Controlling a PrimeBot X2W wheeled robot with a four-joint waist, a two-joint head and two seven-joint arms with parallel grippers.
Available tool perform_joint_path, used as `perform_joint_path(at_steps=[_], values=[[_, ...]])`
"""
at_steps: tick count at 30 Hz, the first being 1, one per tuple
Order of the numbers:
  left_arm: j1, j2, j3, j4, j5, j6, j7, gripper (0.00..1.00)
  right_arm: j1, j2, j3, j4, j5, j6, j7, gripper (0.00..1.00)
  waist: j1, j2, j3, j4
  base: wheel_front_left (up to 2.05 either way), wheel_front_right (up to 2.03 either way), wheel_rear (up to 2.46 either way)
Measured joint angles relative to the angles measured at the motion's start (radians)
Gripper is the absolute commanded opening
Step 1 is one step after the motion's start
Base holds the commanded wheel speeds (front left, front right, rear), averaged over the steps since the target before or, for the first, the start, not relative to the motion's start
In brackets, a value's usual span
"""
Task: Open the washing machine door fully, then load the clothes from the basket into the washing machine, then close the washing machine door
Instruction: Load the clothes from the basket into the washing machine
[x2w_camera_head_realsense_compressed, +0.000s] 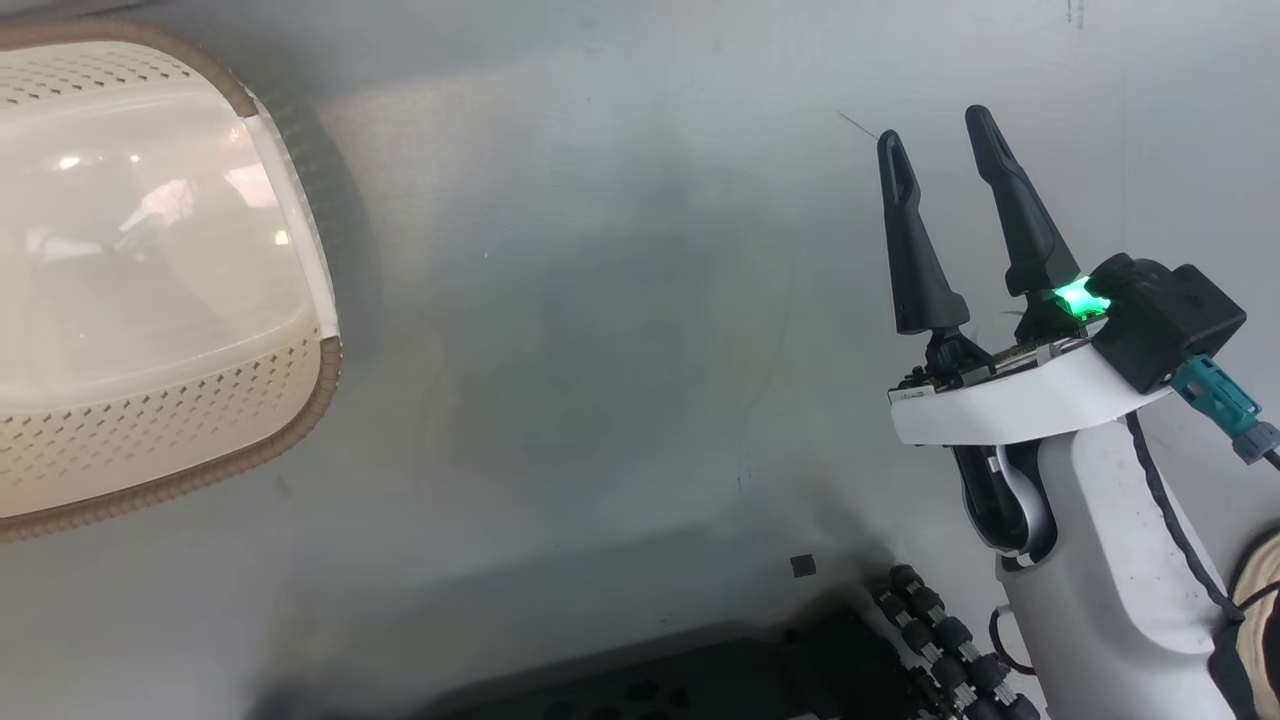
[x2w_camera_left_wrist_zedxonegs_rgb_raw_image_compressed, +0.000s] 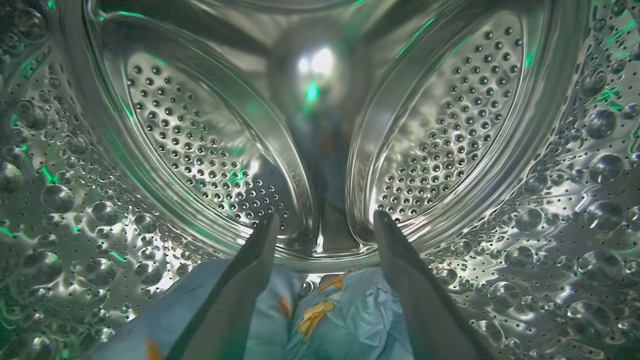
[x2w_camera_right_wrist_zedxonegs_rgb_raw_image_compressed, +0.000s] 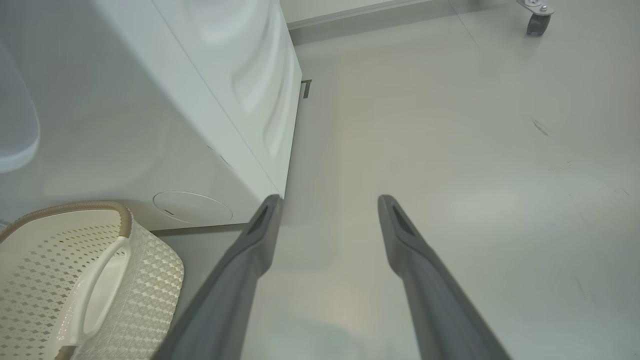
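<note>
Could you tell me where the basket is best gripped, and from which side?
Probably the basket by its side handle, from above with the right gripper: the open slot below the rim would admit one finger; the walls look too wide.

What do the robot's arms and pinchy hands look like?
The right gripper has two long, dark, pointed fingers on a white plate. A green light glows beside a black camera box with a teal plug. The forearm is smooth white, with a black cable along it. The left gripper has the same dark fingers.
</note>
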Motion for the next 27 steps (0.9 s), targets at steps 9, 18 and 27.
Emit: perform_joint_path(at_steps=[9, 18, 27], values=[[0.098, -0.039, 0.002, 0.037, -0.012, 0.0, -0.063, 1.0, -0.002, 0.0, -0.036, 0.009, -0.004, 0.0, 0.0, 1.0, 0.0, 0.0, -0.047, 0.017, 0.0, 0.0, 0.0], [0.206, -0.098, -0.006, 0.049, -0.025, 0.0, -0.084, 1.0, -0.002, 0.0, -0.082, 0.029, -0.033, 0.0, 0.0, 1.0, 0.0, 0.0, -0.119, 0.047, 0.0, 0.0, 0.0], [0.332, -0.126, 0.021, 0.012, -0.041, 0.0, -0.085, 1.0, 0.005, 0.0, -0.119, 0.05, -0.048, 0.0, 0.0, 1.0, 0.0, 0.0, -0.21, 0.08, 0.0, 0.0, 0.0]])
